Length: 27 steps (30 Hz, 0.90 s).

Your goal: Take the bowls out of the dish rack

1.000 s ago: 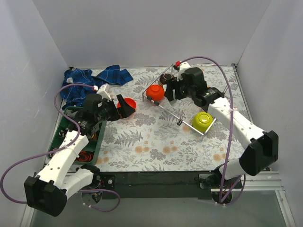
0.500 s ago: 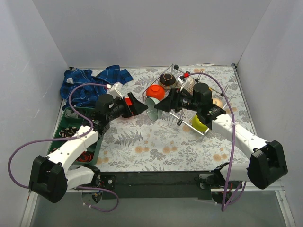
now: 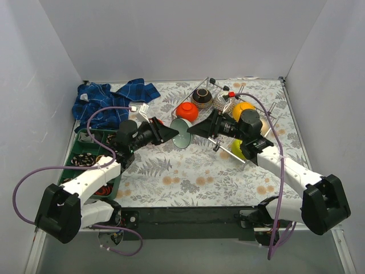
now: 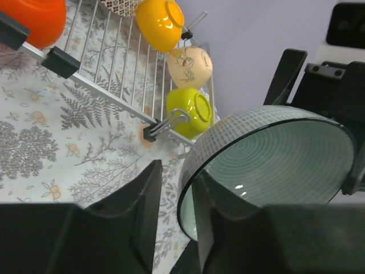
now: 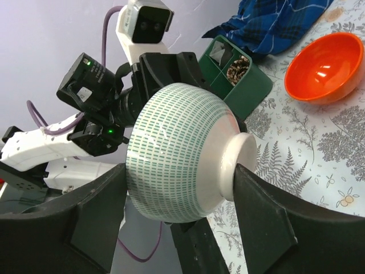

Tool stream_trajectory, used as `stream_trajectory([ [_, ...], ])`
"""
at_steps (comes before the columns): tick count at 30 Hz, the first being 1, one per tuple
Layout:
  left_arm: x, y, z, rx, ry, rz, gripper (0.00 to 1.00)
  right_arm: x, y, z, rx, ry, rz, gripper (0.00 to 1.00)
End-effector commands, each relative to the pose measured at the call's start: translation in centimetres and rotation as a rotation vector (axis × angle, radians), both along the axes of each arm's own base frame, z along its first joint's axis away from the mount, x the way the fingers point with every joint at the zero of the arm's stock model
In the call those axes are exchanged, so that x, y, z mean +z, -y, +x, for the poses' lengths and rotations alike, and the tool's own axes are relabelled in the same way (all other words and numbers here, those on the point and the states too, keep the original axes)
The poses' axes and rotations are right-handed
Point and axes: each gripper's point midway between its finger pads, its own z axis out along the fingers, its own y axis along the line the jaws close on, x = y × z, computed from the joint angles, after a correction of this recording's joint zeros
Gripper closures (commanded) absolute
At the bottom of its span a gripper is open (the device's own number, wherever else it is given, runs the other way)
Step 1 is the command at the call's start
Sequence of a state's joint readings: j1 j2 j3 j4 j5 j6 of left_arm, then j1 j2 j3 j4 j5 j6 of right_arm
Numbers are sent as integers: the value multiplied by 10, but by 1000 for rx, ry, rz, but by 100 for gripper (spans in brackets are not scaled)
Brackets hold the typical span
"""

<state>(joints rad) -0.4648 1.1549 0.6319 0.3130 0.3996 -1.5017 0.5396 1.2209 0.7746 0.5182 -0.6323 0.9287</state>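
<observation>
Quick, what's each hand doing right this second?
Left hand: closing, fingers either side of the mint bowl rim, not clamped.
Right hand: closed on the mint bowl, rim to foot.

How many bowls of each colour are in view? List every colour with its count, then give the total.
red-orange bowls: 2
yellow-orange bowl: 1
lime green bowl: 1
pale mint bowl: 1
beige bowl: 1
dark brown bowl: 1
white-brown patterned bowl: 1
Total: 8
</observation>
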Motion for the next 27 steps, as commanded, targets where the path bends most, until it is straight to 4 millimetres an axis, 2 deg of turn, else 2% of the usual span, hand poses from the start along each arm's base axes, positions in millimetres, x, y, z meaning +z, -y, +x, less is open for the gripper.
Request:
stream_trajectory([
  [1, 10, 2, -8, -24, 39, -42, 81, 42, 3, -12, 27, 115, 122, 85],
  [3, 9, 0, -12, -23, 41, -44, 90, 39, 4, -12, 21, 111, 119, 83],
  [4, 9, -1, -11, -14, 43, -38, 100, 39, 5, -12, 18, 112, 120, 80],
  [6, 9, -5, -13, -4, 51, -27, 100, 35, 6, -11, 7, 104, 115, 70],
  [7, 5, -8, -12, 12, 50, -2, 100, 34, 7, -11, 5, 104, 115, 57],
  [9, 6, -13, -12, 36, 64, 25, 100, 32, 11, -9, -7, 111, 109, 42],
  [10, 3, -17, -12, 52, 49, 51, 100, 27, 12, -9, -10, 103, 101, 29],
  [13, -7, -32, -9, 112, 28, 151, 100, 14, 20, -4, -33, 92, 65, 15],
  [15, -3, -40, -3, 154, 40, 205, 100, 4, 28, 2, -63, 72, 23, 10],
  [16, -14, -46, -7, 163, -5, 253, 100, -2, 31, 6, -76, 89, -8, 7],
  [17, -10, -48, -5, 173, -4, 268, 100, -2, 33, 9, -88, 96, -33, 7],
  [18, -13, -54, -3, 199, -15, 299, 100, -16, 37, 13, -103, 52, -84, 6],
  [19, -24, -60, -8, 202, -68, 345, 100, -21, 39, 15, -112, 43, -120, 6],
  [20, -29, -62, -8, 208, -92, 372, 100, -20, 42, 20, -122, 109, -172, 5],
  [21, -26, -67, -5, 237, -100, 394, 100, -37, 48, 23, -150, 54, -249, 5],
  [23, -44, -78, -10, 255, -184, 471, 100, -48, 58, 30, -185, 104, -357, 5],
  [24, -43, -80, -9, 264, -196, 490, 100, -48, 67, 39, -242, 117, -415, 5],
  [25, -52, -89, -12, 283, -233, 545, 100, -63, 76, 36, -255, 76, -489, 5],
  [27, -64, -92, -14, 271, -279, 603, 100, -68, 94, 48, -330, 103, -604, 5],
])
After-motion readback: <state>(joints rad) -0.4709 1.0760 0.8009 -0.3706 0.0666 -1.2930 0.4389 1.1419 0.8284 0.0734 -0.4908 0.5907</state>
